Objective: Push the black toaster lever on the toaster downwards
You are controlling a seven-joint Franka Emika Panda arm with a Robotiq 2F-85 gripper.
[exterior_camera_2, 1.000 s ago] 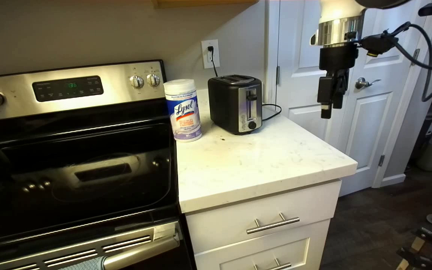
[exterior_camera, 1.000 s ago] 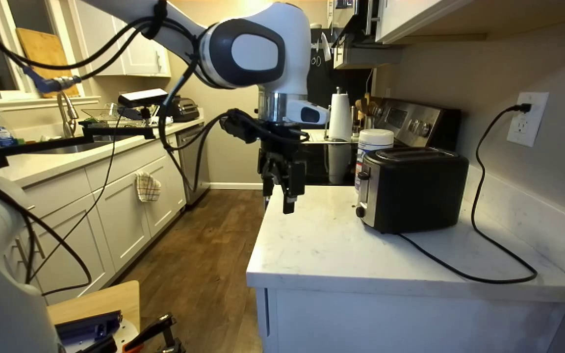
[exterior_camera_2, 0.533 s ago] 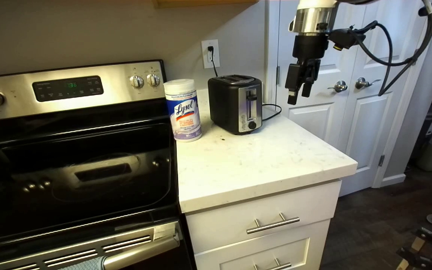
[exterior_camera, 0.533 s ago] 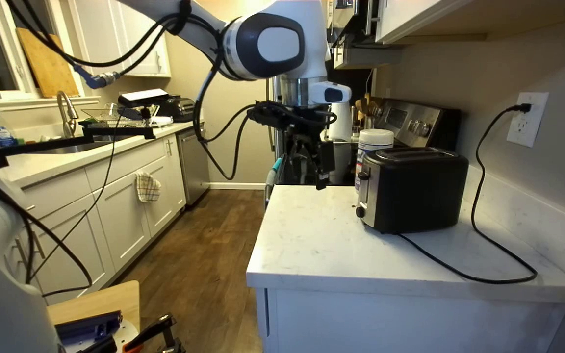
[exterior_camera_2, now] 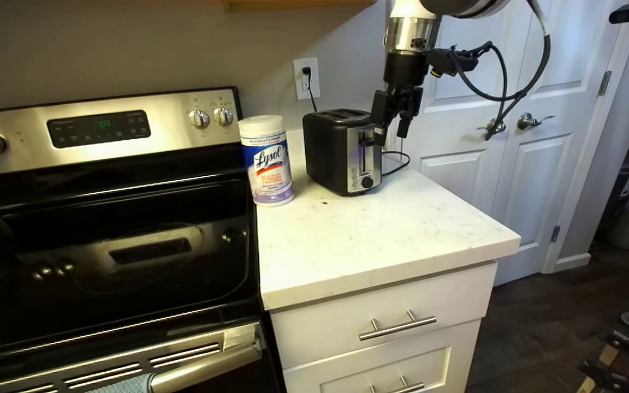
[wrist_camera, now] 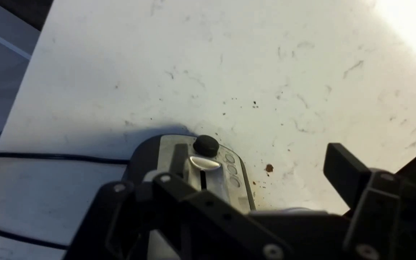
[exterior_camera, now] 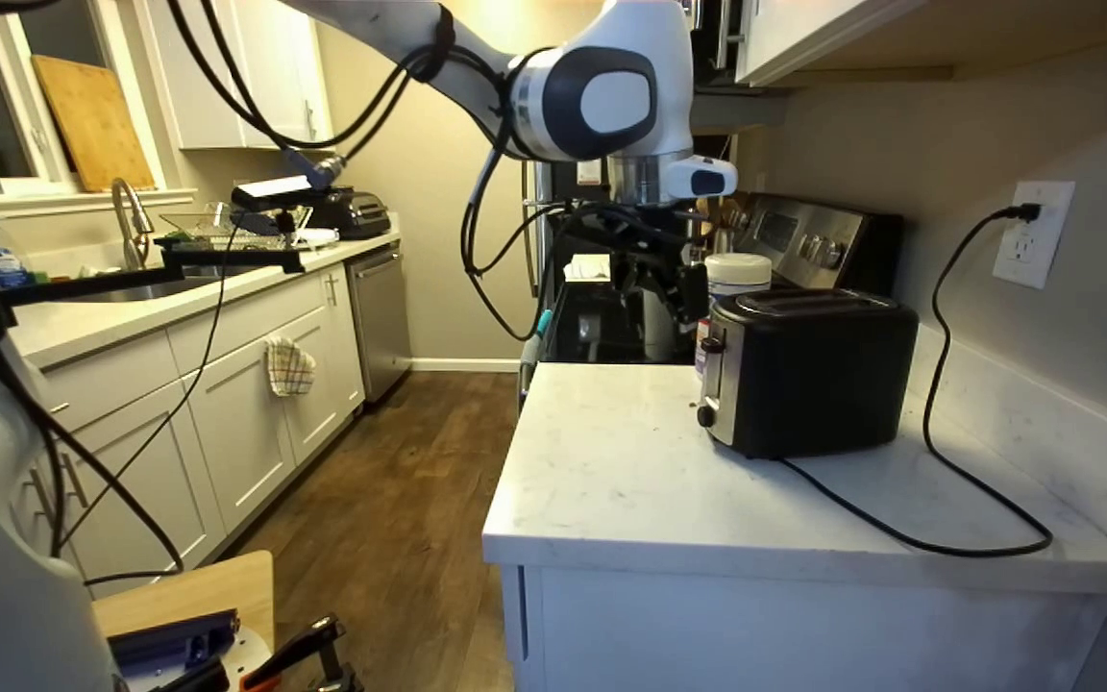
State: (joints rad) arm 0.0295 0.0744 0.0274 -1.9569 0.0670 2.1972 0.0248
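Note:
The black toaster stands upright on the white counter in both exterior views (exterior_camera: 818, 380) (exterior_camera_2: 330, 155). Its silvery end (wrist_camera: 235, 189) shows from above in the wrist view. The black toaster lever (exterior_camera: 711, 344) sticks out high on that end; it also shows in an exterior view (exterior_camera_2: 367, 142), near the top of its slot. In the wrist view the lever is hidden behind the gripper's left finger. My gripper (exterior_camera_2: 391, 132) is open and empty, pointing down at the silvery end. One fingertip is close to the lever; I cannot tell whether they touch. In the wrist view, the fingers are wide apart (wrist_camera: 260, 159).
A Lysol wipes canister (exterior_camera_2: 268, 164) stands beside the toaster, next to the black stove (exterior_camera_2: 129, 245). The toaster's cord (exterior_camera: 967, 551) loops over the counter (exterior_camera_2: 380, 240) to the wall outlet (exterior_camera: 1034, 234). An upper cabinet (exterior_camera: 861, 58) hangs above.
My gripper has moved across the counter to the toaster's silvery end, ending close to the lever. The toaster, its lever and the canister have not moved.

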